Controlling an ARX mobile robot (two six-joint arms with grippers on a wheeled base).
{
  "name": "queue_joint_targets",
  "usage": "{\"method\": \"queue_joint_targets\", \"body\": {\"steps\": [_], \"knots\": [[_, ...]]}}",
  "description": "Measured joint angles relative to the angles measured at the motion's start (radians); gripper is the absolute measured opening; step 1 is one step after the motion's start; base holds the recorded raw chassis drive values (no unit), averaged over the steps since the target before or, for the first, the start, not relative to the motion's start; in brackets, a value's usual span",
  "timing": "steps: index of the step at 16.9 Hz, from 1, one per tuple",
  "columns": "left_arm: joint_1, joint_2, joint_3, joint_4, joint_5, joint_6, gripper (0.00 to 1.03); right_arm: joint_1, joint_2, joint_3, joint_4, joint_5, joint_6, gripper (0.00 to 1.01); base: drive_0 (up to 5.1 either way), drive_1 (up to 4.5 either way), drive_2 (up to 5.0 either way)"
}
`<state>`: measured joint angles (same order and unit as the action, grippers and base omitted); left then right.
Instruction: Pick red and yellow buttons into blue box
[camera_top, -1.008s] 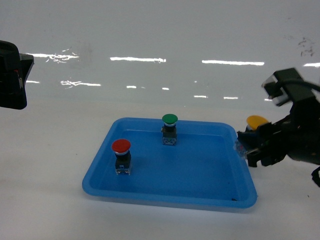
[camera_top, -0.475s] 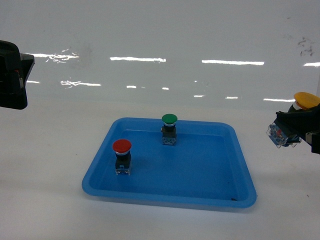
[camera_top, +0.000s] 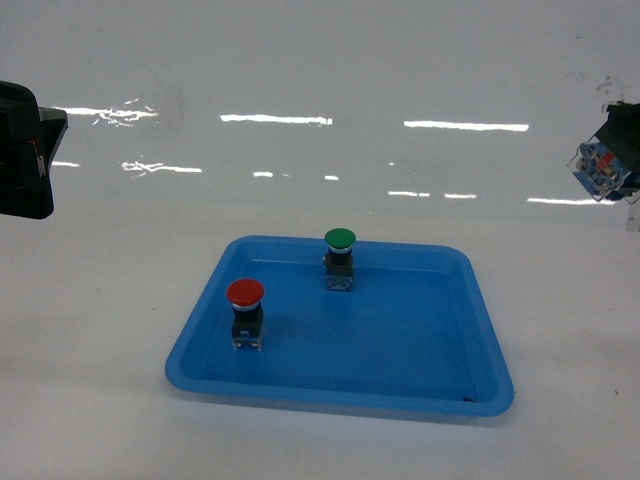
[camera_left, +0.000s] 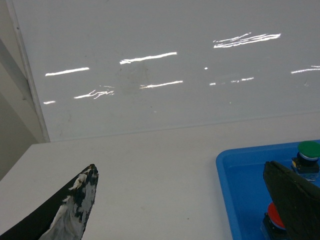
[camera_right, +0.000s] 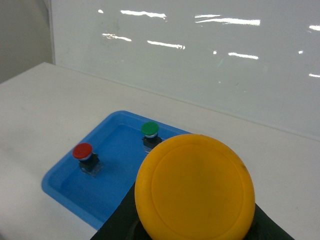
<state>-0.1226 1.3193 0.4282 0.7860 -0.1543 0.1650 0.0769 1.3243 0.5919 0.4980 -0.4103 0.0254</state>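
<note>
The red button (camera_top: 245, 312) stands upright in the near left part of a shallow blue tray (camera_top: 420, 400). My right gripper (camera_right: 195, 231) is shut on the yellow button (camera_right: 195, 187), whose cap fills the right wrist view. In the head view only that button's clear base (camera_top: 598, 168) shows, held high at the far right edge. My left gripper (camera_left: 182, 202) is open and holds nothing, over the table left of the tray. Its right finger (camera_left: 295, 200) partly hides the red button (camera_left: 273, 220). The blue box is the tray.
A green-capped button (camera_top: 340, 258) stands near the tray's far rim, also seen as the green button (camera_right: 149, 132) in the right wrist view. A glossy white wall (camera_top: 320, 90) closes off the back of the white table (camera_top: 90, 300).
My right gripper has lifted the yellow button from beside the tray's right rim, up and to the right, to the edge of the head view. The left arm has stayed put.
</note>
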Motion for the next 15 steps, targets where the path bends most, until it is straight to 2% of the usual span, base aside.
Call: {"method": "queue_joint_targets", "body": {"steps": [5, 10, 12, 14, 15], "knots": [[0.000, 0.000, 0.000, 0.000, 0.000, 0.000, 0.98, 0.007, -0.200, -0.063, -0.085, 0.027, 0.081, 0.26, 0.0, 0.00, 0.0], [0.000, 0.000, 0.000, 0.000, 0.000, 0.000, 0.98, 0.027, -0.366, -0.131, -0.170, 0.060, 0.116, 0.26, 0.0, 0.00, 0.0], [0.000, 0.000, 0.000, 0.000, 0.000, 0.000, 0.98, 0.043, -0.422, -0.148, -0.197, 0.063, 0.118, 0.26, 0.0, 0.00, 0.0], [0.000, 0.000, 0.000, 0.000, 0.000, 0.000, 0.98, 0.030, -0.438, -0.150, -0.214, 0.045, 0.120, 0.26, 0.0, 0.00, 0.0], [0.000, 0.000, 0.000, 0.000, 0.000, 0.000, 0.98, 0.019, -0.437, -0.153, -0.217, 0.051, 0.120, 0.26, 0.0, 0.00, 0.0]]}}
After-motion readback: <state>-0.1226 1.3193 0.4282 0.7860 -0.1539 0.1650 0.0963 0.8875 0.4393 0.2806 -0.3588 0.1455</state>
